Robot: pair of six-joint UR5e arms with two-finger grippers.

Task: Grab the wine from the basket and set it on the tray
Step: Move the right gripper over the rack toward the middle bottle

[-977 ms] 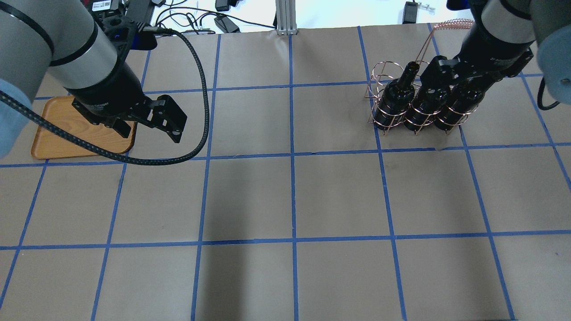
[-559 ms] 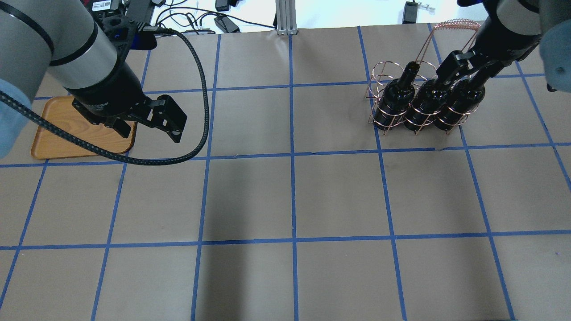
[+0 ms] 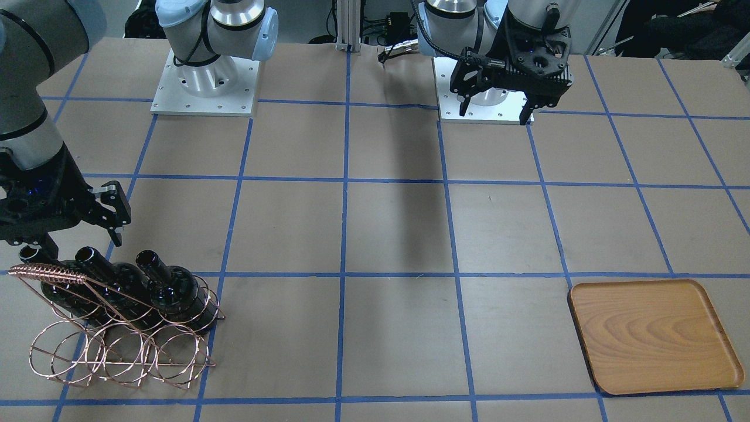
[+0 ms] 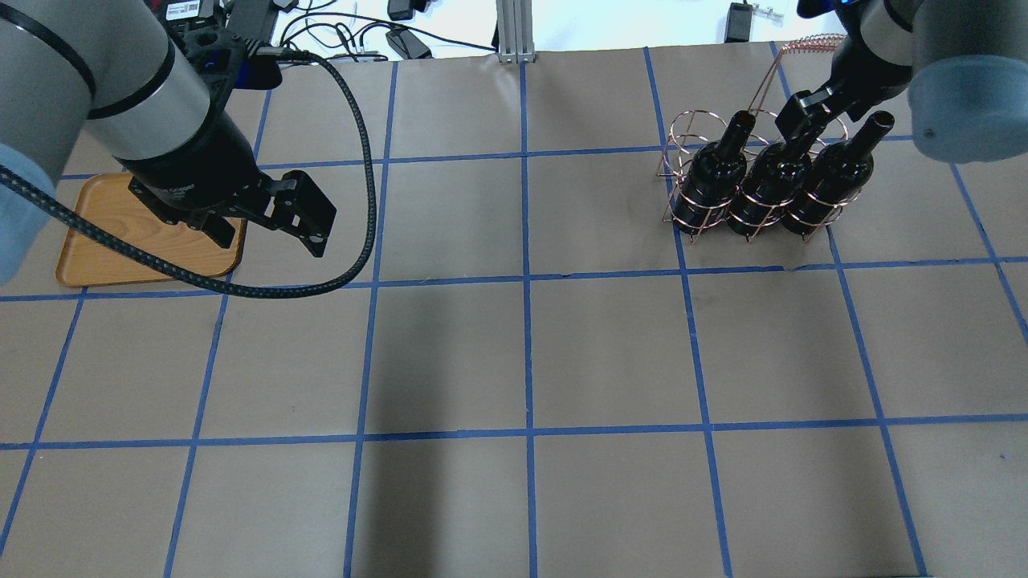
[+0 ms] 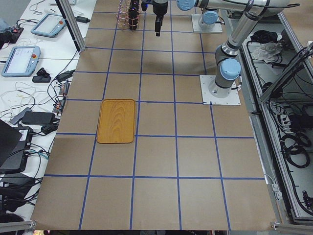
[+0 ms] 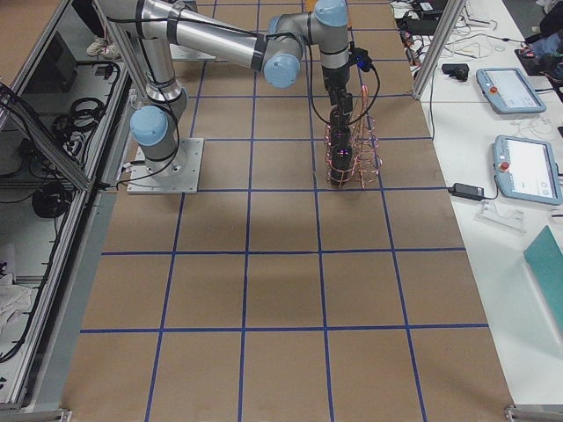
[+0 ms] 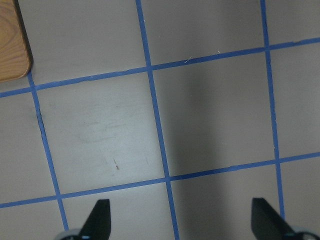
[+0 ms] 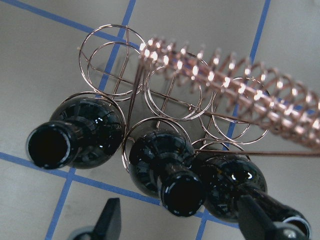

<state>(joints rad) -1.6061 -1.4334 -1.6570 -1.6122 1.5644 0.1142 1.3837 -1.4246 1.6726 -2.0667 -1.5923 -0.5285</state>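
**Front-facing view.** A copper-coloured wire basket (image 3: pixel 117 351) of round hoops stands near the operators' edge of the brown, blue-taped table (image 3: pixel 398 234), toward the robot's right end. Three glossy, near-black glass wine bottles (image 3: pixel 170 290) fill its row nearer the robot, necks up. The right gripper (image 3: pixel 82 237) hovers just above the necks, jaws apart, holding nothing. A flat, light-brown wooden tray (image 3: pixel 650 334) lies near the same edge toward the robot's left end, well apart from the basket. The left gripper (image 3: pixel 494 114) hangs in front of its base, jaws wide and empty.

**Overhead view.** The right gripper (image 4: pixel 811 120) hides the neck of the middle bottle (image 4: pixel 771 181). The two outer necks show on either side of it. The left gripper (image 4: pixel 269 237) sits beside the tray (image 4: pixel 104 257).

**Side views.** The grippers are too small to judge the jaws.

**Left wrist view.** The fingertips (image 7: pixel 100 220) stand wide apart over bare table. One rounded tray corner (image 7: pixel 12 45) shows.

**Right wrist view.** The fingertips (image 8: pixel 111 220) flank the middle bottle (image 8: pixel 170 175) without gripping it. One fingertip overlaps the neighbouring neck, and contact cannot be told. The twisted wire handle bar (image 8: pixel 250 75) runs behind.
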